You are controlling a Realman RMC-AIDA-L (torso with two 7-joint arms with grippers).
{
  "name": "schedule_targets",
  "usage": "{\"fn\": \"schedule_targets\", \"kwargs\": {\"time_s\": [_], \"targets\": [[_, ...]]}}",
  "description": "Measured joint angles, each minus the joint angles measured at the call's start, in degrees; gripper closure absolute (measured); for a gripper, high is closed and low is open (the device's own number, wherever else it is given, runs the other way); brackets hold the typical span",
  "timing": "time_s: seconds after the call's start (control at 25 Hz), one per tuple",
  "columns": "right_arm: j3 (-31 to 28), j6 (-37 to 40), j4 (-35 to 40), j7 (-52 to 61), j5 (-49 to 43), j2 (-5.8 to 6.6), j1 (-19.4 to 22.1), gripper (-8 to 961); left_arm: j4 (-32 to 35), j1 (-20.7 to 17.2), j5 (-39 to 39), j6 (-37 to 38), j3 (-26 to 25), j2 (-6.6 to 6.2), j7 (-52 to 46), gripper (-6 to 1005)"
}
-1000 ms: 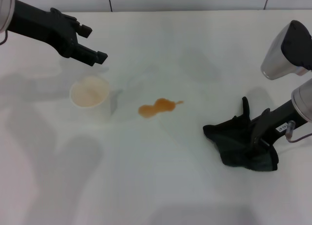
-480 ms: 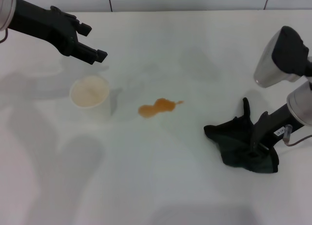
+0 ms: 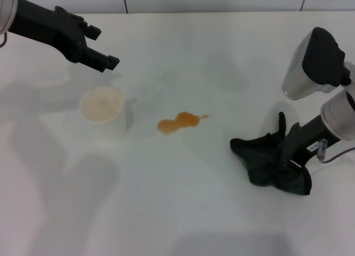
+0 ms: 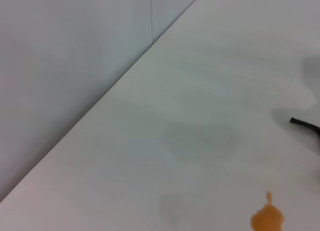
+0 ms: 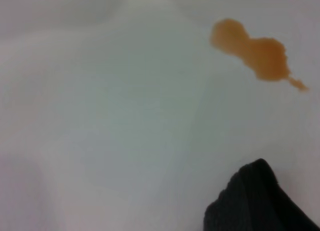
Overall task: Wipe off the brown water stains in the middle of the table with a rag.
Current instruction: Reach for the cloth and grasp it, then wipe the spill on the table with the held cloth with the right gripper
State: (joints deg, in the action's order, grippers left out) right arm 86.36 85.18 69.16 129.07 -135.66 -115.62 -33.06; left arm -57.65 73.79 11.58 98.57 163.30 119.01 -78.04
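The brown water stains [image 3: 178, 122] lie as an orange-brown puddle of two joined blobs with a thin tail in the middle of the white table [image 3: 183, 200]. They also show in the left wrist view [image 4: 266, 218] and the right wrist view [image 5: 252, 51]. The dark rag [image 3: 260, 156] lies bunched at the right, apart from the puddle; its edge shows in the right wrist view [image 5: 255, 201]. My right gripper [image 3: 284, 145] is down on the rag and shut on its folds. My left gripper [image 3: 104, 45] hangs open and empty at the far left, above the table.
A cream-white cup [image 3: 102, 107] stands left of the puddle, just below my left gripper. The right arm's grey and black body [image 3: 313, 65] hangs over the table's right side. A tiled wall runs along the far edge.
My right gripper has closed, and the rag has bunched up slightly under it. My left gripper has drifted slightly back and left.
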Motion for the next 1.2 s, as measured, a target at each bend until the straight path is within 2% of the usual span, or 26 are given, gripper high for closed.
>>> {"fn": "schedule_targets", "kwargs": {"time_s": [0.28,0.52,1.2], "targets": [[1.1,-0.4,1.4,0.1,0.3,-0.04,-0.1,822,0.4,0.1,0.0,-0.1,0.0,0.0,0.0,135],[3.1,-2.5,0.8,0.3,1.7,-0.23,-2.0,836,1.7,0.3,0.0,-0.2,0.0,-0.01,0.0,135],[22.7,-13.3,0.4,0.1,0.8,-0.36,-11.1,842,2.9,0.4,0.1,-0.2,0.0,-0.01,0.1,135]]}}
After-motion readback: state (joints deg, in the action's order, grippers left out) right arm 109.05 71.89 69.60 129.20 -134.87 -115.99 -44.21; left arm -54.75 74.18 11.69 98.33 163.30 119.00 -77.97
